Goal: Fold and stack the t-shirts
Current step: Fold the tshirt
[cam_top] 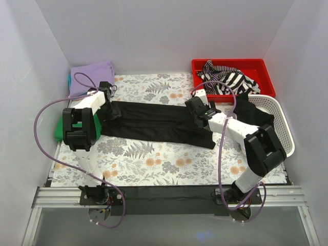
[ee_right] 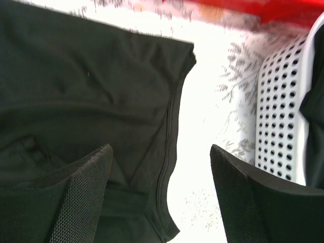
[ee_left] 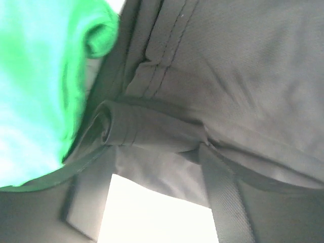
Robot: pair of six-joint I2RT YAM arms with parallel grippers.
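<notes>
Floral desk (cam_top: 154, 164) carries the black t-shirt (cam_top: 159, 123), lying flat. Overhead hides the fingers; on wrist views I see left hand (ee_left: 152, 172) and right hand (ee_right: 159, 149) spread apart over it, a green shirt (ee_left: 35, 76) blurred alongside.

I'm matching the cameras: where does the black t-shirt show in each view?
Top external: the black t-shirt stretched left to right across the middle.
Left wrist: it fills centre and right.
Right wrist: it fills the upper left.
Shared landmark: the white basket, top external and right wrist only.
</notes>
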